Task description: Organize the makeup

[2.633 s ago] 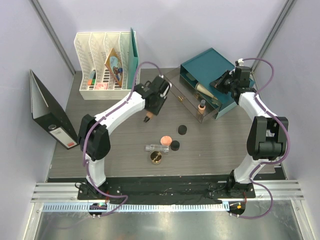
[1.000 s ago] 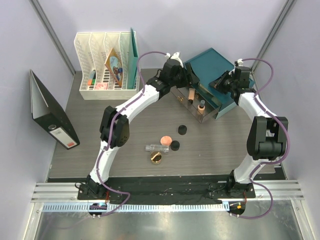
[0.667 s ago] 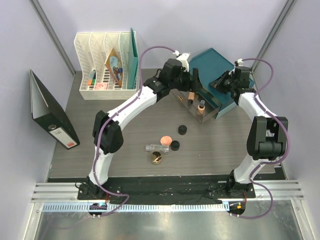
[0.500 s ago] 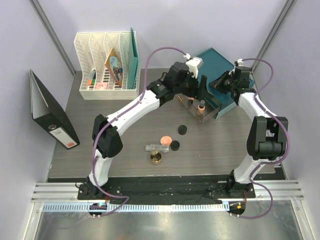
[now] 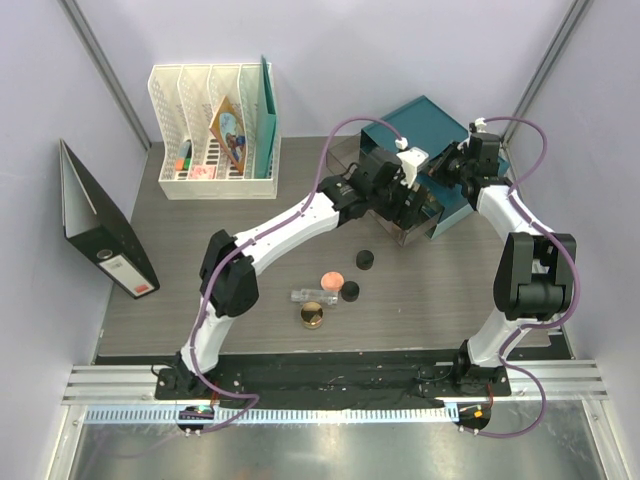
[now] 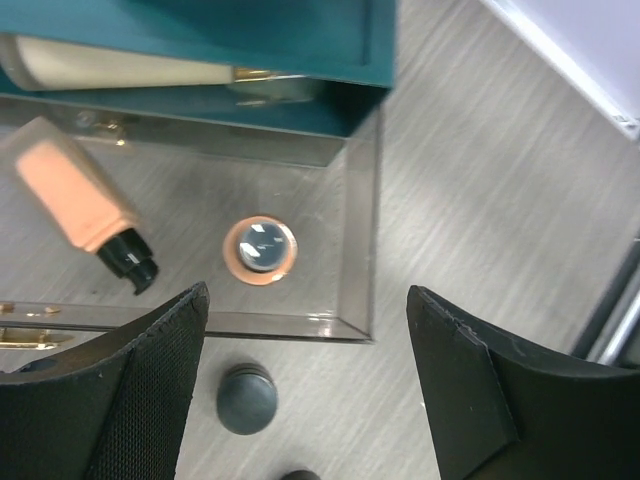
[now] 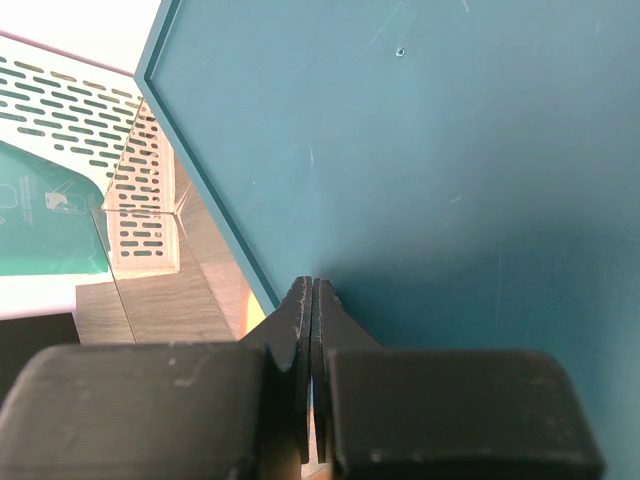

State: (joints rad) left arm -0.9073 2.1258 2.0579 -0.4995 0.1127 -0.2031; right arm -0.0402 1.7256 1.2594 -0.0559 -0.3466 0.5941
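Left hand (image 6: 308,295) spread wide over a clear tray (image 6: 362,230) near the far right corner. The tray holds two peach tubes: the lying tube (image 6: 70,195), long axis slanted, black cap toward the tray's near wall, and the upright tube (image 6: 260,247), cap up. One beige bottle (image 6: 120,65) lies in the teal box (image 5: 420,118) behind, gold cap to the right in the wrist view. Right hand (image 7: 312,300) pressed together at the box top. Mid-surface toward the near edge: a black pot (image 5: 365,260), a second pot (image 5: 349,291) beside one coral compact (image 5: 331,277), one glass bottle (image 5: 312,295) lying parallel to the near edge, one gold jar (image 5: 313,317). Surface (image 5: 140,320) grey wood-grain; walls pale lilac
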